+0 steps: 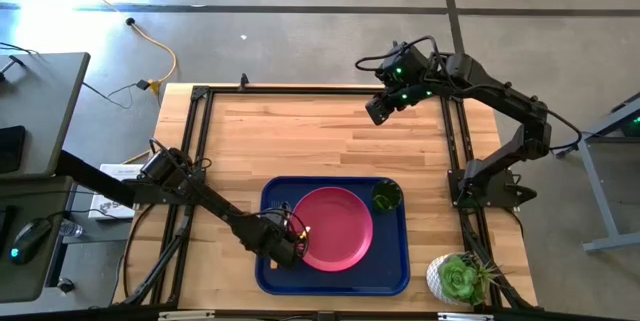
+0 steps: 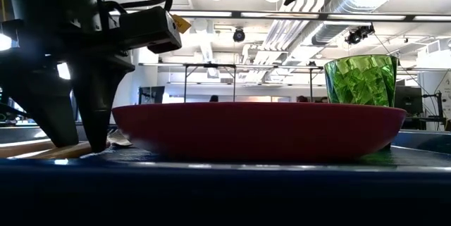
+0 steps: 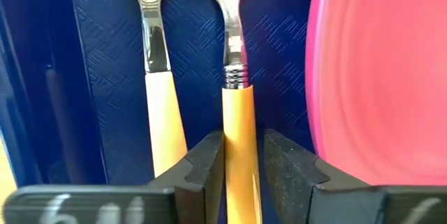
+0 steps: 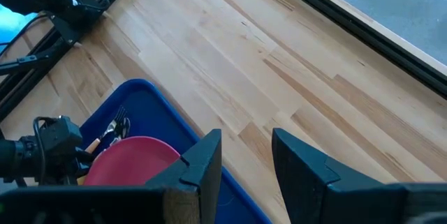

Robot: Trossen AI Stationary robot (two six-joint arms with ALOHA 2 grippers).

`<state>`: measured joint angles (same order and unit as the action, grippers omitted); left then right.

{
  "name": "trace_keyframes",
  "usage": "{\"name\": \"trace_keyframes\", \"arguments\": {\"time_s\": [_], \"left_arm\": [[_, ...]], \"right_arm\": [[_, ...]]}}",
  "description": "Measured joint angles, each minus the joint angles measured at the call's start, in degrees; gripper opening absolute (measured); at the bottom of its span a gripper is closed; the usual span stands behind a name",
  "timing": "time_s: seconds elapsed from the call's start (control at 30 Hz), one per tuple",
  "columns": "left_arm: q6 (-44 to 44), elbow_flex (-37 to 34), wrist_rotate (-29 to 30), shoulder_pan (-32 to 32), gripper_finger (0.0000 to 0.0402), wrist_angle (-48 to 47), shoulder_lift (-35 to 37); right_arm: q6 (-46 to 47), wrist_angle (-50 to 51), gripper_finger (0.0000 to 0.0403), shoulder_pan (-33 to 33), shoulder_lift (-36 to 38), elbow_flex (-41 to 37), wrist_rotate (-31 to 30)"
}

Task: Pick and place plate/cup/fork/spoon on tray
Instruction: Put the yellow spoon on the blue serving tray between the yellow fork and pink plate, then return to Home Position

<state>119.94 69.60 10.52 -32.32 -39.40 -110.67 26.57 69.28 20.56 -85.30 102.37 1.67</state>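
Left gripper (image 3: 241,175): down on the tray's left part, just beside the plate's left rim. Its two dark fingers (image 3: 206,172) stand slightly apart with an orange handle between them. The left finger lies against the handle; a thin gap shows at the right finger, so whether they pinch it or only bracket it, I cannot tell.

Spoon (image 3: 237,112): lying flat on the tray floor next to the plate's left edge, handle running back between the left gripper's fingers, silver neck and bowl pointing away from them. The bowl is cut off at the frame edge.

Fork (image 3: 157,98): flat on the tray, parallel to the spoon, on the side away from the plate. Its tines show in the right wrist view, beside the plate.

Plate (image 1: 333,227): pink-red, resting in the middle of the tray.

Cup (image 1: 387,196): green, upright in the tray's far right corner, just beside the plate's rim.

Tray (image 1: 395,276): dark blue, on the near half of the wooden table (image 1: 320,131).

Right gripper (image 4: 244,161): raised over the table's far right part, well apart from the tray, fingers spread with nothing between them.

Potted plant (image 1: 460,278): white pot with a green succulent, on the table just right of the tray's near right corner.
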Motion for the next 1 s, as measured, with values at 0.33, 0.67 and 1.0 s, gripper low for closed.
{"name": "trace_keyframes", "arguments": {"time_s": [0.33, 0.67, 1.0], "left_arm": [[-0.56, 0.39, -0.05, 0.02, 0.0120, -0.46, 0.01], [-2.62, 3.30, -1.38, 0.02, 0.0113, -7.20, -0.17], [-4.12, 3.74, -0.93, 0.04, 0.0113, -6.99, 1.55]], "right_arm": [[0.00, 0.04, 0.0118, 0.02, 0.00, 0.00, 0.00], [0.00, 0.02, 0.0118, 0.00, 0.00, 0.00, -0.03], [-0.01, 0.02, 0.0118, 0.02, 0.00, 0.00, -2.10]]}}
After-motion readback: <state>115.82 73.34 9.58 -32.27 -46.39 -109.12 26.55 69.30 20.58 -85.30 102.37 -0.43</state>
